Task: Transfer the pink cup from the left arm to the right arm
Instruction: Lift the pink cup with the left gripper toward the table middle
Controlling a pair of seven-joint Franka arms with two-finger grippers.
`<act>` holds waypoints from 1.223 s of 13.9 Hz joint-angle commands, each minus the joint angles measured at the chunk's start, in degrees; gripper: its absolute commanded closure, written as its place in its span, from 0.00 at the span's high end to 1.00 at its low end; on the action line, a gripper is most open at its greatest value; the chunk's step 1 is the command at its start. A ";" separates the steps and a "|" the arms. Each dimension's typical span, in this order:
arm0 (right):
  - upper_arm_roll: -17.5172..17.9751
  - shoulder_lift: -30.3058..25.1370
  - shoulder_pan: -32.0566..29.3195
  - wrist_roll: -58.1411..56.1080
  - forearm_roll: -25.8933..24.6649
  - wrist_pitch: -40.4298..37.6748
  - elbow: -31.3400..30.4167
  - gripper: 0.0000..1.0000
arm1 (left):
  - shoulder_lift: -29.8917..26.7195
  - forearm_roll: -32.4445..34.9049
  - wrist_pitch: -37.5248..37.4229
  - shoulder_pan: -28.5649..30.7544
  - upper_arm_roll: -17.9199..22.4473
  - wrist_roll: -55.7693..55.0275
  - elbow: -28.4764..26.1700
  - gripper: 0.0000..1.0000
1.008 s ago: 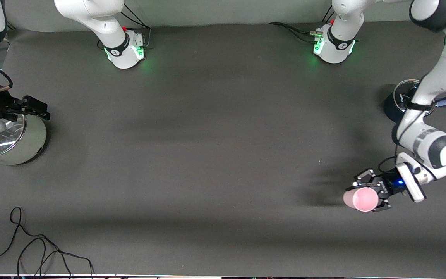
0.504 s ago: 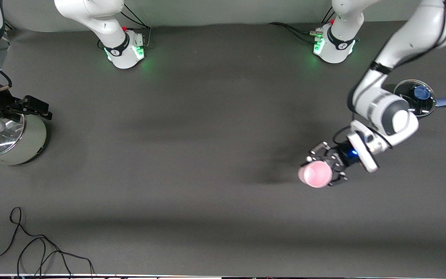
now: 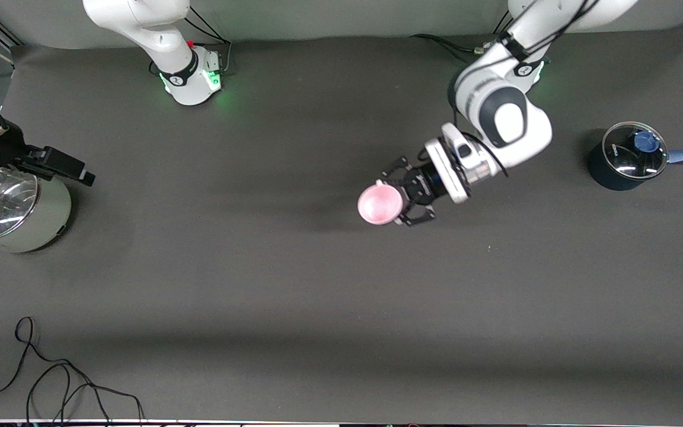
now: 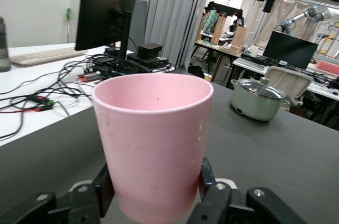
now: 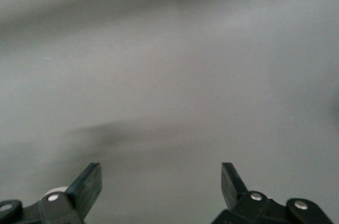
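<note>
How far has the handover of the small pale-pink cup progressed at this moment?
Done: the left gripper is shut on the small pale-pink tapered cup and holds it upright in the air over the middle of the dark table. In hand: bringing the cup to the other arm. Left: the right gripper, open, near the steel pot, has not taken it.

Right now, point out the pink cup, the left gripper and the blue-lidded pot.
pink cup point(image 3: 380, 204), front view, inside of its mouth.
left gripper point(image 3: 399, 200), front view, between its fingertips at the cup.
blue-lidded pot point(image 3: 609, 172), front view, dark side wall.
</note>
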 commanded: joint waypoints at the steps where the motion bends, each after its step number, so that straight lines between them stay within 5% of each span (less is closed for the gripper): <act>1: 4.72 4.49 0.11 9.61 1.76 -0.66 6.80 1.00 | -1.88 -2.90 2.65 0.50 -3.14 0.87 1.77 0.46; 6: 14.40 7.67 0.98 31.59 1.06 0.04 10.68 1.00 | -1.01 -2.82 2.83 -1.17 -2.71 0.95 5.82 0.45; 11: 14.41 12.31 9.85 47.06 0.53 6.26 15.94 1.00 | -0.57 -2.73 2.92 -1.17 -1.21 1.39 7.41 0.44; 17: 14.32 19.00 20.31 73.25 -9.22 19.62 20.35 1.00 | 0.49 -2.47 4.06 -1.44 -0.25 4.29 8.46 0.40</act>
